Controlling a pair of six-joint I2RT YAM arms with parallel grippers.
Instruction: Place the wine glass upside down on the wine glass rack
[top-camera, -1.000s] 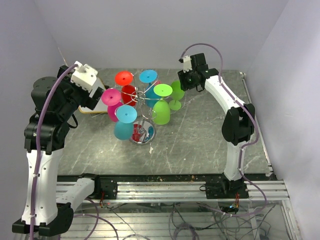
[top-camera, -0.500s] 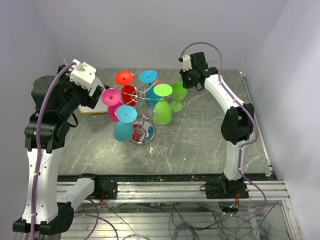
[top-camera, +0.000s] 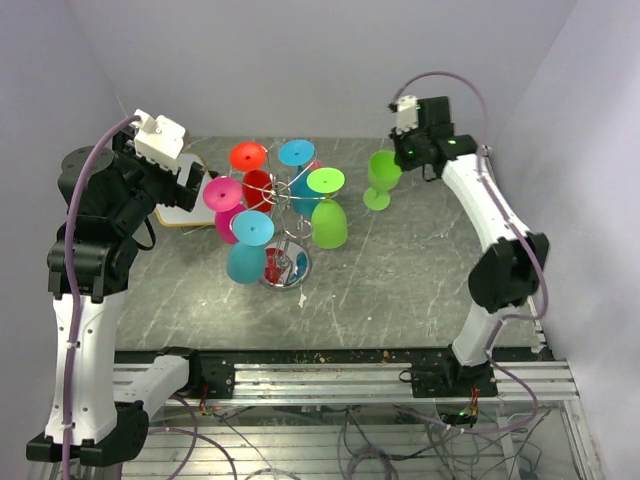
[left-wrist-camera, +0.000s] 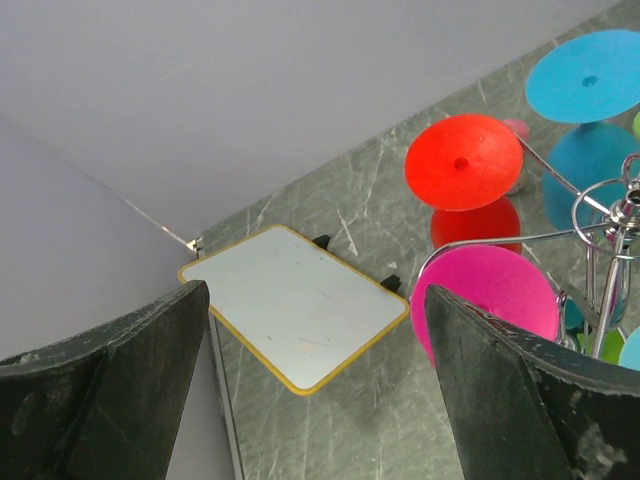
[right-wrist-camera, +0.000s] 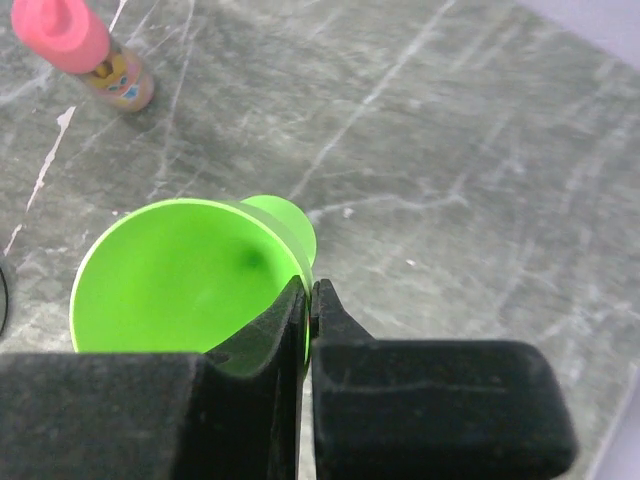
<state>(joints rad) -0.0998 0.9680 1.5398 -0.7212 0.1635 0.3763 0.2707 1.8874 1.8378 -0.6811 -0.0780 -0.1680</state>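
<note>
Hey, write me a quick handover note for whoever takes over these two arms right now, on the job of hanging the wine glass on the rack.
Left hand: open, empty, over the white board at the back left, away from the wine glass rack.
Right hand: shut on the rim of the green wine glass, which is upright, to the right of the rack.
Rack: five other glasses hang on it upside down.
Done: the glass is gripped.
Left: turn it upside down, hang it on the rack, let go.
</note>
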